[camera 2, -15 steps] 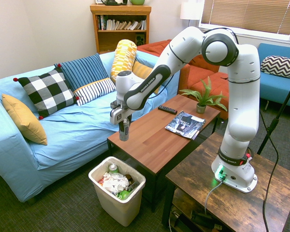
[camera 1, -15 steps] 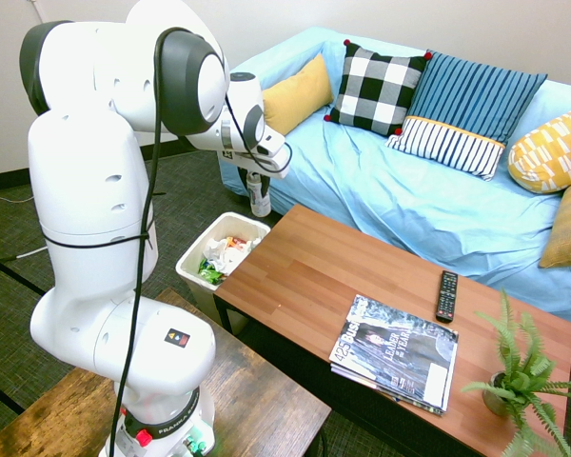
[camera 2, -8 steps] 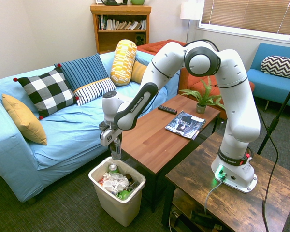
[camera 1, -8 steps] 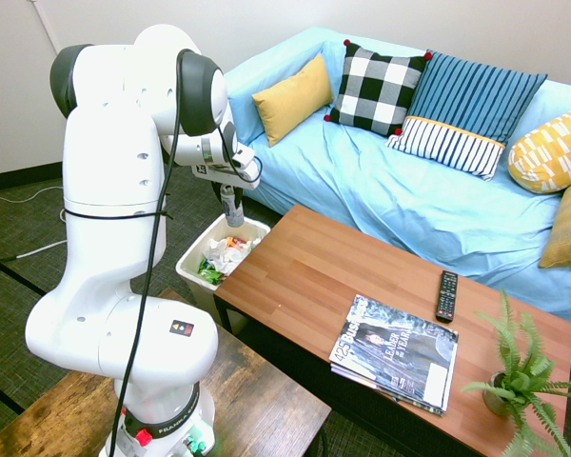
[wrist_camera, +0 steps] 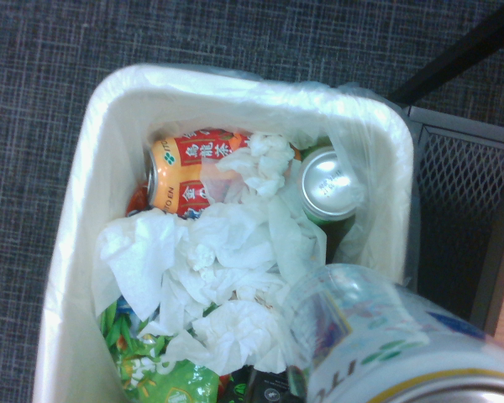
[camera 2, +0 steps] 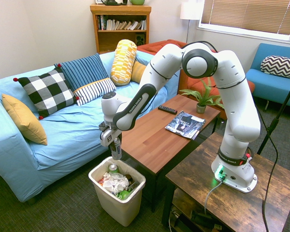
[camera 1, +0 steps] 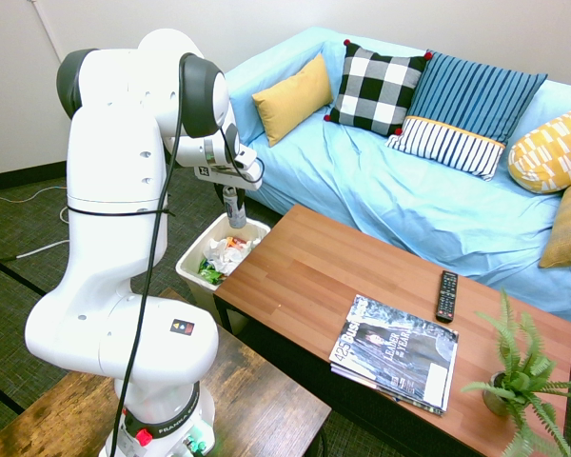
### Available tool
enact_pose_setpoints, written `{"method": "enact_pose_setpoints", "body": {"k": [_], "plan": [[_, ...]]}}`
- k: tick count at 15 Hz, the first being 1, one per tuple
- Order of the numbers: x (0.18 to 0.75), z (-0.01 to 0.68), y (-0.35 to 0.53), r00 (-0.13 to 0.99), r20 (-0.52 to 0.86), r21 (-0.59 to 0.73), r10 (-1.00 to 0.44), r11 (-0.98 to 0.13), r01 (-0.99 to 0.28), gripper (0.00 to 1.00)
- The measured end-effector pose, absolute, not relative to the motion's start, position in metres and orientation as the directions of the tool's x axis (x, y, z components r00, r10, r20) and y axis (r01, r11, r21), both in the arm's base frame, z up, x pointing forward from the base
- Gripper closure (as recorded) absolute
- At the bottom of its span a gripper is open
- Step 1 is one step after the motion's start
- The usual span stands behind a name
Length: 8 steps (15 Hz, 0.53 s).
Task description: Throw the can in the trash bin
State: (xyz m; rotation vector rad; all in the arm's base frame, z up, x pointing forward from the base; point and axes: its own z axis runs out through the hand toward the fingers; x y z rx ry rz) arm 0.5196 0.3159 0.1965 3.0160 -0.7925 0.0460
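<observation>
Can: your can (camera 2: 116,150) hangs upright in the air, directly above the trash bin and just past the end of the bench; in the wrist view only its blurred lower part (wrist_camera: 386,344) shows, cut off by the picture's edge, so you cannot read the print on it.
Jaws: your gripper (camera 2: 115,143) points straight down with its jaws closed on the can's upper part; in the first exterior view the gripper (camera 1: 233,198) and can (camera 1: 236,214) are small and you can barely separate them.
Trash bin: the white bin (camera 2: 102,193) stands on the carpet against the bench's end; the bin (camera 1: 196,253) is partly hidden by the arm in the first exterior view, and its rim (wrist_camera: 76,168) runs off the wrist picture.
Bin contents: you see crumpled white paper (wrist_camera: 210,277), an orange can (wrist_camera: 189,172) half buried under it, a green can's shiny top (wrist_camera: 329,185) and a green wrapper (wrist_camera: 147,369) that is cut off.
Bench: the wooden bench (camera 1: 314,276) carries a magazine (camera 1: 396,350), a remote (camera 1: 446,295) and a potted plant (camera 1: 519,376) clipped by the frame.
Sofa: blue sofa (camera 1: 409,200) behind the bench.
</observation>
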Motion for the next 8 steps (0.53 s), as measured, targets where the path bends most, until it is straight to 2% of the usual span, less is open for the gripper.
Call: {"method": "enact_pose_setpoints", "body": {"k": [8], "plan": [[0.515, 0.211, 0.321, 0.869, 0.052, 0.021, -0.493, -0.869, -0.494, 0.0]]}}
